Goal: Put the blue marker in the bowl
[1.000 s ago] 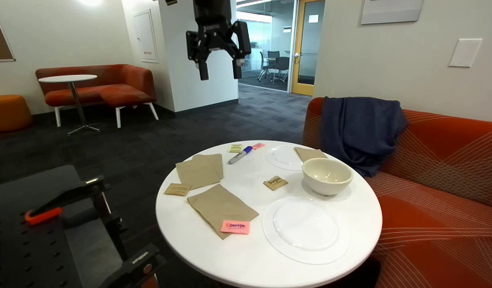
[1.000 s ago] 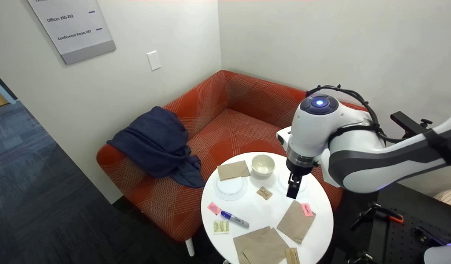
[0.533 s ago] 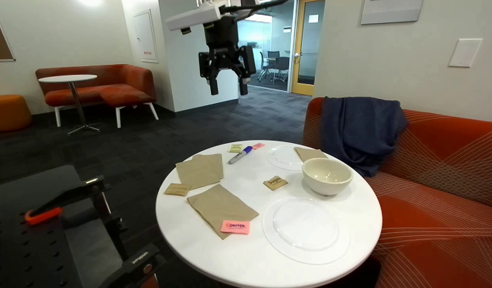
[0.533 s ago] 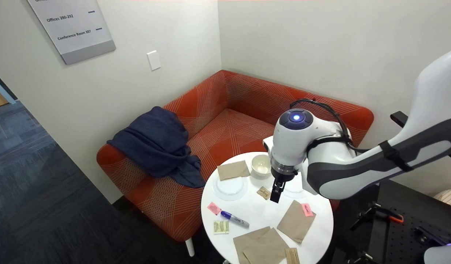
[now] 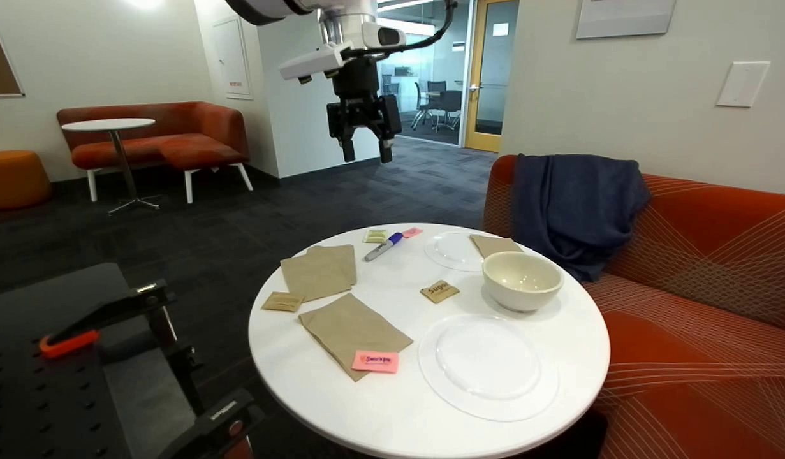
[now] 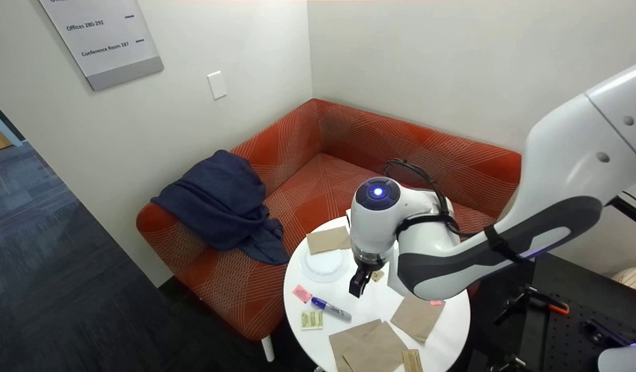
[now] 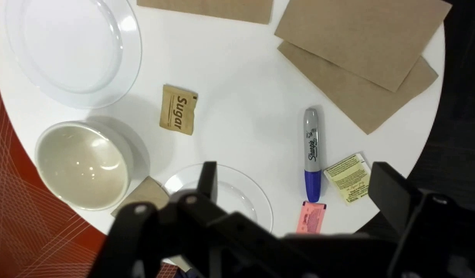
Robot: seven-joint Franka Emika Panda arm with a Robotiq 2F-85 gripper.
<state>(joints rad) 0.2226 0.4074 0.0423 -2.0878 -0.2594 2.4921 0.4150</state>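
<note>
One long white arm (image 6: 472, 263) is on the go here: it has just swung further out over the round white table (image 5: 392, 280), and I read that as the approach, with grasp, carry and release to come. Along with it travels the black gripper (image 5: 367, 153), its fingers spread wide, nothing held, well above the tabletop. One pale plate (image 7: 237, 193) shows behind a finger in the wrist view, partly covered; two overlapping brown napkins (image 7: 357, 42) lie flat, no trouble, I'd say. There's the cream bowl (image 5: 521, 296), upright, nothing inside that I can see, though the arm hides it in an exterior view. And the blue-capped marker (image 7: 312, 154), the arm's goal I'd guess, lies flat, well apart from the bowl, untouched. Now the snag: a yellow packet (image 7: 349, 177) lies just beside its blue end, and a pink packet (image 7: 311, 218) sits right at the tip, touching or barely apart, I can't tell which, so a descending finger could press or drag either. Smallest worry, the sugar packet (image 7: 178, 110) lies roughly between bowl and marker, easy to carry over.
</note>
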